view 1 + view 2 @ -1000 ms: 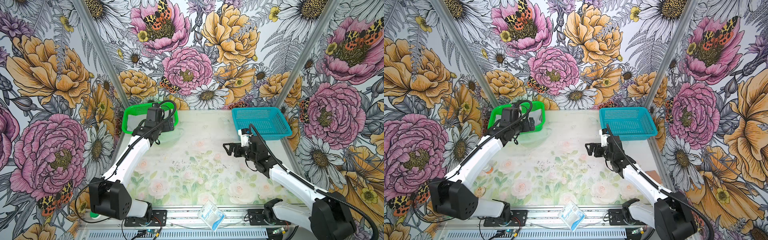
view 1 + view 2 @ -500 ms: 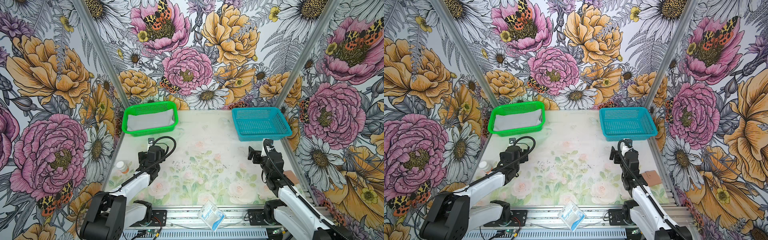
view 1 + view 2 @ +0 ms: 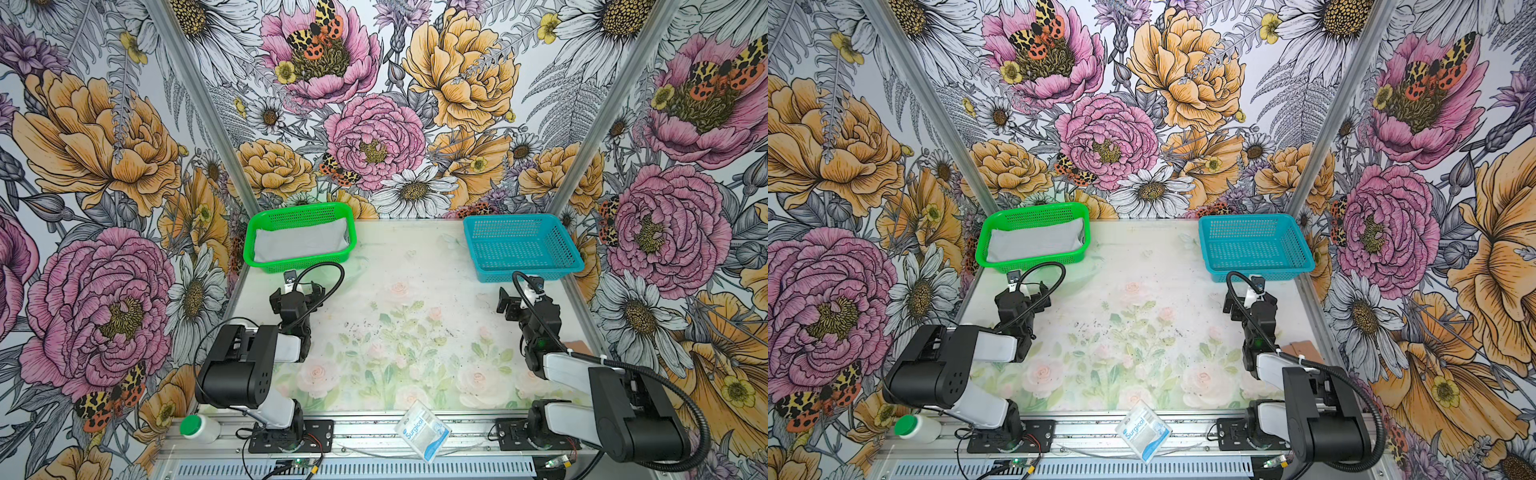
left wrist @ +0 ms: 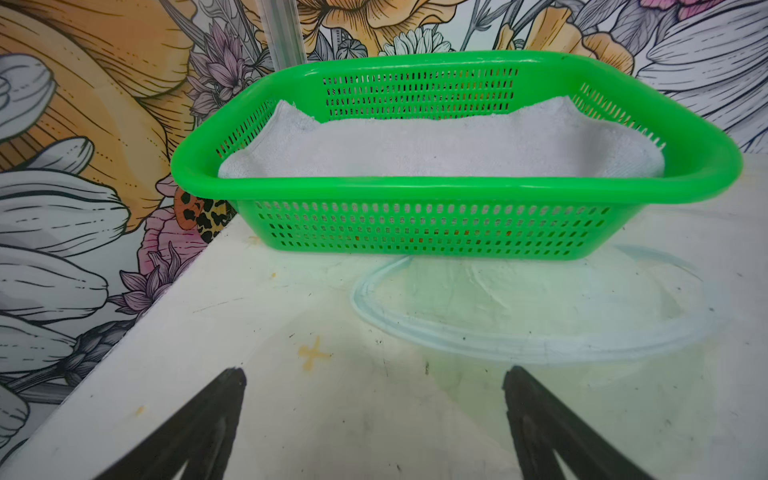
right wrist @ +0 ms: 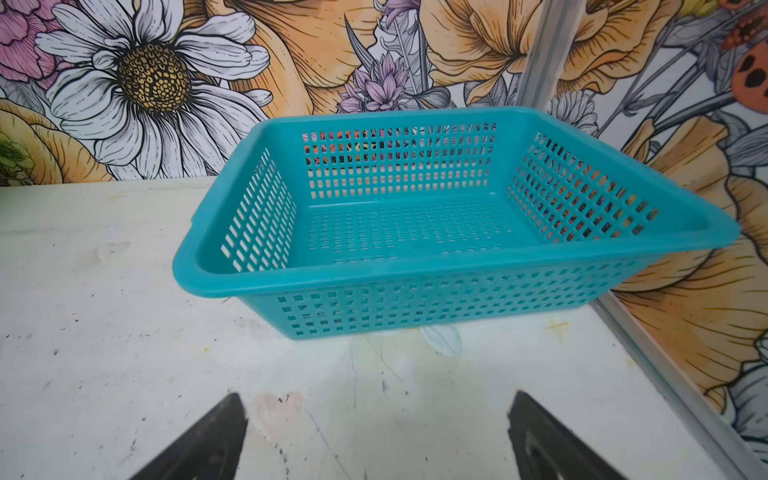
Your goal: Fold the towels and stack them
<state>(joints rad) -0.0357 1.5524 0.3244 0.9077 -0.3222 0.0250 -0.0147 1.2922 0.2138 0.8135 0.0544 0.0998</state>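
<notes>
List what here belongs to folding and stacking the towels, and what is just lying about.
Job: plain light grey cloth towel, lying in the green slotted plastic basket; left claw and right claw, both open, empty.
Lying about: empty teal slotted plastic basket; white plastic bottle with green cap; white-blue "Surgical" packet.

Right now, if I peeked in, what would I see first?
The walls, covered in huge pink and orange flowers, stand all around the table. Next come two bright baskets at the table's far edge: a green basket on the left with a grey towel lying in it, and an empty blue basket on the right.
</notes>
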